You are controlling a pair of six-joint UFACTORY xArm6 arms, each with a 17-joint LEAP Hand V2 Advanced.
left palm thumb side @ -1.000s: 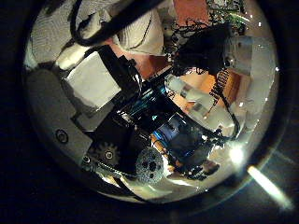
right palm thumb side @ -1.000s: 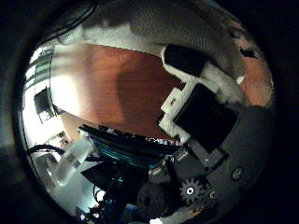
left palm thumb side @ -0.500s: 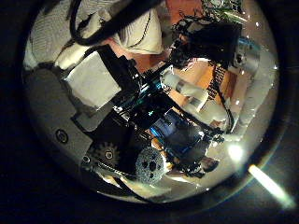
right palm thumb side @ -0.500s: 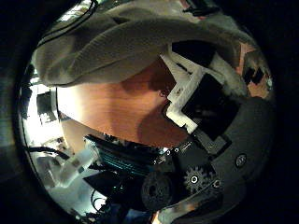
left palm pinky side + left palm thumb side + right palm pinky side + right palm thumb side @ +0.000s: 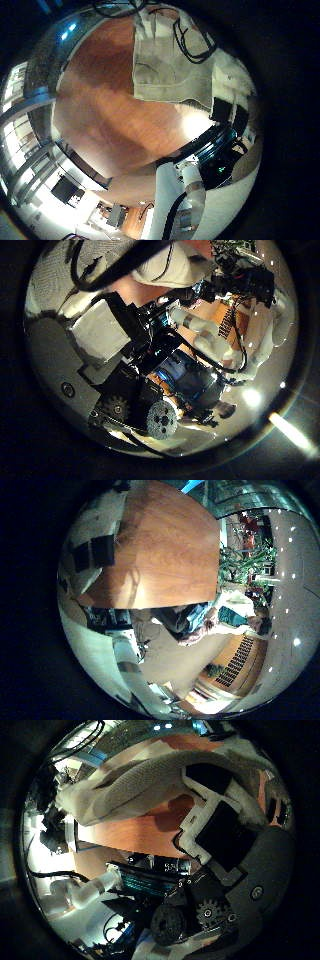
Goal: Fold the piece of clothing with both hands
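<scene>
The garment point(image 5: 130, 780), a pale cloth, hangs in a broad band above the wooden table point(image 5: 130, 832). It runs up to my right hand point(image 5: 225, 825), whose curled fingers hold its edge. In the left little finger side view the garment point(image 5: 170, 60) stretches from the table point(image 5: 110, 110) up toward that palm. My left hand point(image 5: 110, 325) has its fingers curled with cloth point(image 5: 140, 260) at their tips. The right hand point(image 5: 243, 278) shows beyond them. The left arm point(image 5: 238, 612) shows past the table's edge point(image 5: 170, 540).
A black cable point(image 5: 195, 40) loops across the garment. The table's far side has bare wood point(image 5: 100, 130). Room furniture and lights lie beyond the table's edges.
In the right thumb side view the cloth has grown from a strip at the fingertips to a wide hanging band. In the left thumb side view the right hand has shifted only slightly.
</scene>
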